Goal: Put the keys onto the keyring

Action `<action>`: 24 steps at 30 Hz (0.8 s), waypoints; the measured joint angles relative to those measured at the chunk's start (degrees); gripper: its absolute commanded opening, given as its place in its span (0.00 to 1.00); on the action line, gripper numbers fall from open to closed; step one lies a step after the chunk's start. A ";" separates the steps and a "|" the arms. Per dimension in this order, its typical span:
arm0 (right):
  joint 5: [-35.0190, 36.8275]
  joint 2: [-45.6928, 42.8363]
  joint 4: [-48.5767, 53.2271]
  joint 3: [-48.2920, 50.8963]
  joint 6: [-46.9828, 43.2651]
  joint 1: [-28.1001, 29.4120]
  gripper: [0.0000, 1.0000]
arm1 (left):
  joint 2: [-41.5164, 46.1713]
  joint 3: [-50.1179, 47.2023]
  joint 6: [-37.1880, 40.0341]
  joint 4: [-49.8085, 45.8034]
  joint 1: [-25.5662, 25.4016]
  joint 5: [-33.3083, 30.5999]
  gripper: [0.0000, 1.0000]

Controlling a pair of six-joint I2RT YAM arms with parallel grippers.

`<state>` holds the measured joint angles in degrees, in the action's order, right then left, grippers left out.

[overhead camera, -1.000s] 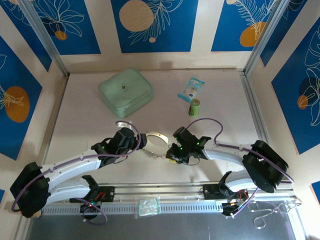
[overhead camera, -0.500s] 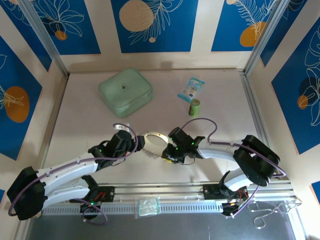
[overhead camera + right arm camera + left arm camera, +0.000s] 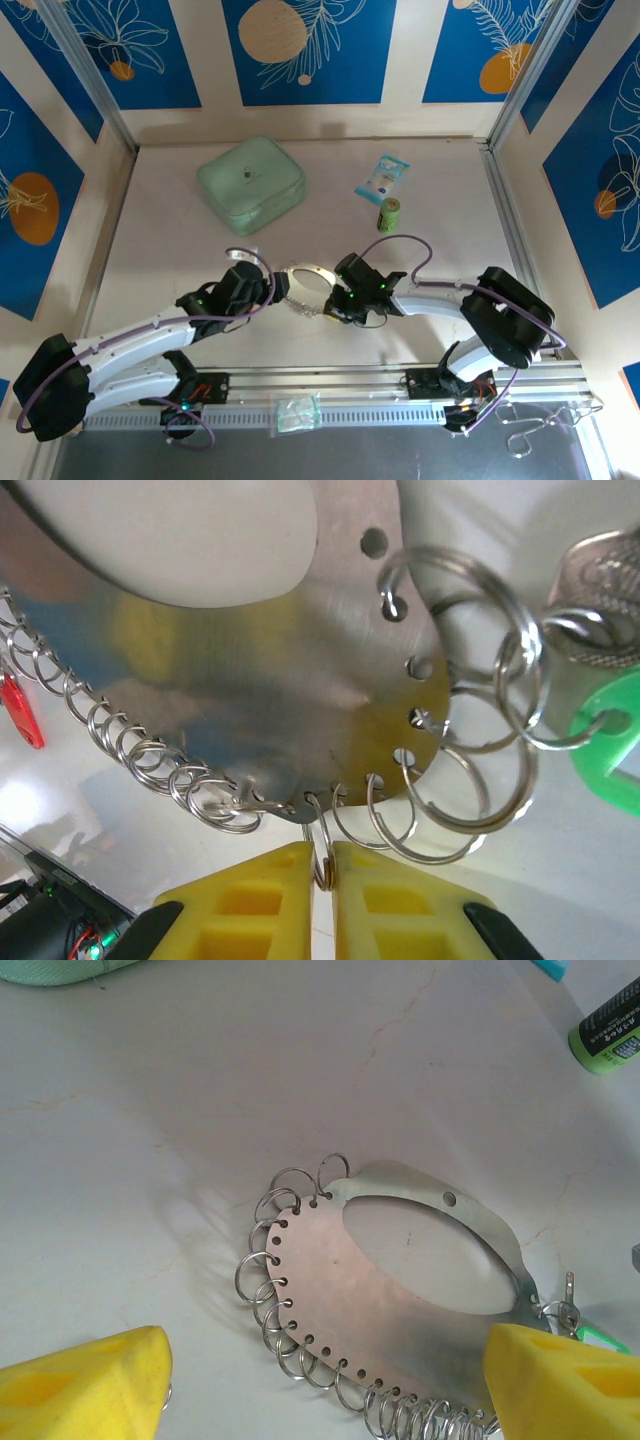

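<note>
Snapping shut, the right hand [image 3: 320, 868] now pinches a split ring [image 3: 321, 832] on the keyring [image 3: 230, 690], flat on the desk. The left hand [image 3: 322, 1385] hovers to the left of it, wide open and empty. Likely next: pulling the keyring to the right by the pinched ring, then letting go.

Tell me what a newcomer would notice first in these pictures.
The keyring, a shiny metal hoop fringed with small wire rings, lies on the pale table towards its near edge. The right gripper is pinched shut on one of those small rings at the hoop's edge. A green key sits among the larger rings on one side, and a red key lies past the fringe on the other.
</note>
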<state>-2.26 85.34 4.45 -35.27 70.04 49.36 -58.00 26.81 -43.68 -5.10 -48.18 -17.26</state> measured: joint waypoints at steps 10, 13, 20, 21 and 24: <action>0.52 -3.10 6.95 -0.46 -4.76 -1.09 0.00 | -0.63 0.00 0.02 0.26 0.00 0.02 0.81; 0.55 -5.18 12.96 -0.76 -8.72 -1.07 0.00 | -0.68 0.00 0.02 0.31 0.00 0.02 0.81; 0.52 -7.21 25.00 -3.04 -17.40 -1.07 0.00 | -1.29 0.00 0.02 0.87 0.00 0.02 0.81; 0.52 -7.17 25.79 -3.34 -18.27 -1.07 0.00 | -1.40 0.00 0.00 1.05 -0.02 0.02 0.81; 0.55 -6.58 27.30 -4.02 -20.33 -1.07 0.01 | -1.44 0.00 0.02 1.31 -0.02 0.02 0.81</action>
<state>-1.72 78.76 31.75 -39.29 49.71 48.29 -59.44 26.81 -43.66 -3.79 -48.21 -17.23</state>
